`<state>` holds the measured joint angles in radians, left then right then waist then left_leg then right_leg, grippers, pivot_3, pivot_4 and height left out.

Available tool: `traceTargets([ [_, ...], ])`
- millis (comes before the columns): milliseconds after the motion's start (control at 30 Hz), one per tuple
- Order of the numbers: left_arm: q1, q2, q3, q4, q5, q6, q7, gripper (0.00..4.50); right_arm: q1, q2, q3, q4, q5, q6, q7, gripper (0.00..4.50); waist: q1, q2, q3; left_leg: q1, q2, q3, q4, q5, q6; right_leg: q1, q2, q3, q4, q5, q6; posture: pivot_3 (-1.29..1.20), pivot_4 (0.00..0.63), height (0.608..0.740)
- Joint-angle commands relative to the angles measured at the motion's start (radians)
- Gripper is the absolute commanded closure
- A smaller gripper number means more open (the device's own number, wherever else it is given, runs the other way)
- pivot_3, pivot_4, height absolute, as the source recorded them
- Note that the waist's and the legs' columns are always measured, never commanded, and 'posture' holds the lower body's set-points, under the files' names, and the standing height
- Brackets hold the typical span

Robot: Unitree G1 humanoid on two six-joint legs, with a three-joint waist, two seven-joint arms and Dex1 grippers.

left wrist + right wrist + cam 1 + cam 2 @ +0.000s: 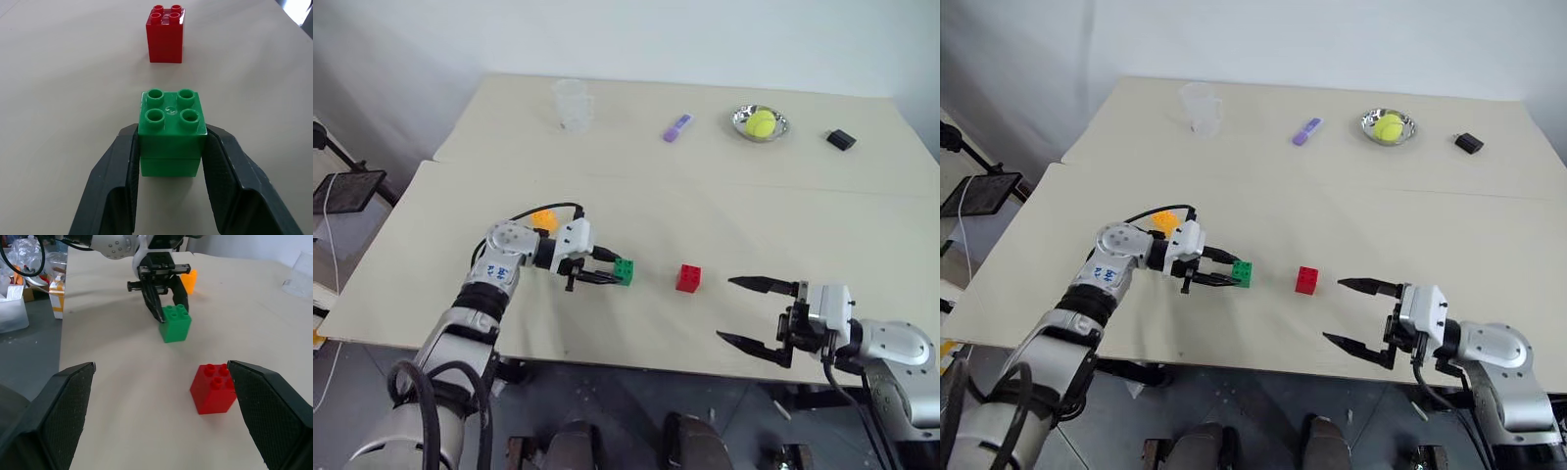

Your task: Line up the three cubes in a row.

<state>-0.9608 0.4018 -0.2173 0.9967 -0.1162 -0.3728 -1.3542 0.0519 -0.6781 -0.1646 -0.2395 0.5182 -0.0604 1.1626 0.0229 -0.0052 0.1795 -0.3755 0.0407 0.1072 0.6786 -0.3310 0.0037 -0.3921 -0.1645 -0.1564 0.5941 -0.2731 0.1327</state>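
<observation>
My left gripper [615, 268] is shut on the green cube [625, 271], one black finger [115, 186] on each side of it, low at the table surface left of centre. A short gap to its right, the red cube [688, 278] stands alone on the table. The orange-yellow cube [544, 219] sits behind my left wrist, partly hidden by it. My right gripper [739, 311] hovers open near the front edge, right of the red cube, its fingers wide apart and nothing between them. The right wrist view shows the red cube [213, 387], the green cube [175, 323] and the orange-yellow cube [190, 281].
Along the far side of the table stand a clear plastic cup [573, 105], a purple marker-like piece [677, 127], a metal bowl [741, 123] holding a tennis ball [761, 122], and a small black block [841, 139]. The table's front edge [607, 360] runs just below both grippers.
</observation>
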Motion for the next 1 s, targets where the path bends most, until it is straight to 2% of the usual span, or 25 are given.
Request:
traceTargets([
  [33,-0.022,-0.011,0.012,0.086,0.038,-0.038,-0.004,2.3,0.019,0.009,-0.021,-0.055,0.012,0.002,-0.033,0.0,0.0,0.0,0.0,0.0,0.0,0.0,0.002,0.0,0.0,0.0,0.0,0.0,0.0,0.0,0.0,0.0,0.15,0.74],
  [133,-0.031,-0.019,0.034,0.11,0.035,-0.06,-0.015,1.44,0.029,0.008,-0.013,-0.063,0.012,0.003,-0.039,0.0,-0.001,-0.001,0.001,-0.001,0.0,0.0,0.003,-0.001,0.001,0.0,0.0,0.001,0.001,0.0,0.0,0.0,0.15,0.74],
  [267,0.057,0.025,0.157,-0.066,-0.106,-0.031,-0.074,0.23,0.002,0.019,0.023,-0.057,0.019,0.014,-0.036,0.0,-0.004,-0.001,0.001,-0.003,0.001,-0.001,0.003,-0.001,0.001,-0.003,0.0,0.0,0.002,0.0,0.0,0.0,0.15,0.74],
  [333,0.157,0.076,0.194,-0.233,-0.152,0.029,-0.082,0.23,-0.011,0.02,0.035,-0.053,0.022,0.017,-0.024,0.0,-0.018,-0.001,0.001,-0.003,0.002,-0.001,0.003,-0.001,0.0,-0.003,0.0,0.0,0.003,0.0,0.0,0.0,0.15,0.74],
  [467,0.393,0.166,0.285,-0.593,-0.232,0.192,0.028,0.23,-0.031,0.027,0.047,-0.042,0.034,0.021,-0.01,0.0,-0.03,-0.001,0.001,-0.001,0.004,-0.002,0.002,-0.002,-0.001,-0.003,0.0,-0.001,0.008,0.0,0.0,0.0,0.15,0.74],
  [567,0.687,0.201,0.472,-0.841,-0.288,0.303,0.232,0.11,-0.09,0.074,0.06,-0.023,0.06,0.023,-0.027,0.0,-0.036,-0.001,0.001,0.0,0.005,-0.003,0.003,-0.002,-0.001,-0.003,0.001,0.001,0.008,0.0,0.0,0.0,0.15,0.74],
  [633,0.819,0.166,0.588,-0.894,-0.305,0.325,0.384,0.11,-0.121,0.101,0.07,-0.004,0.045,0.01,-0.038,0.0,-0.036,0.0,0.001,0.003,0.006,-0.008,0.003,-0.004,-0.001,-0.001,0.001,0.002,0.009,0.0,0.0,0.0,0.15,0.74],
  [800,1.027,0.029,0.774,-0.963,-0.335,0.33,0.665,0.11,-0.14,0.143,0.081,-0.007,0.03,-0.012,-0.058,0.0,-0.009,0.0,0.001,0.004,0.006,-0.01,0.004,-0.004,0.0,0.0,-0.001,0.001,0.008,0.0,-0.001,0.0,0.15,0.74],
  [900,1.094,-0.017,0.781,-1.013,-0.336,0.339,0.72,0.11,-0.134,0.15,0.084,-0.021,0.026,-0.016,-0.061,0.0,-0.003,0.0,0.001,0.003,0.006,-0.009,0.004,-0.005,0.001,0.0,-0.002,0.002,0.007,0.0,0.0,0.0,0.15,0.74],
  [1000,1.102,-0.03,0.702,-1.075,-0.327,0.381,0.723,0.11,-0.126,0.149,0.08,-0.035,0.027,-0.012,-0.071,0.0,0.005,0.0,0.001,0.003,0.005,-0.008,0.004,-0.006,0.001,0.0,-0.001,0.001,0.007,0.0,0.0,0.0,0.15,0.74],
])
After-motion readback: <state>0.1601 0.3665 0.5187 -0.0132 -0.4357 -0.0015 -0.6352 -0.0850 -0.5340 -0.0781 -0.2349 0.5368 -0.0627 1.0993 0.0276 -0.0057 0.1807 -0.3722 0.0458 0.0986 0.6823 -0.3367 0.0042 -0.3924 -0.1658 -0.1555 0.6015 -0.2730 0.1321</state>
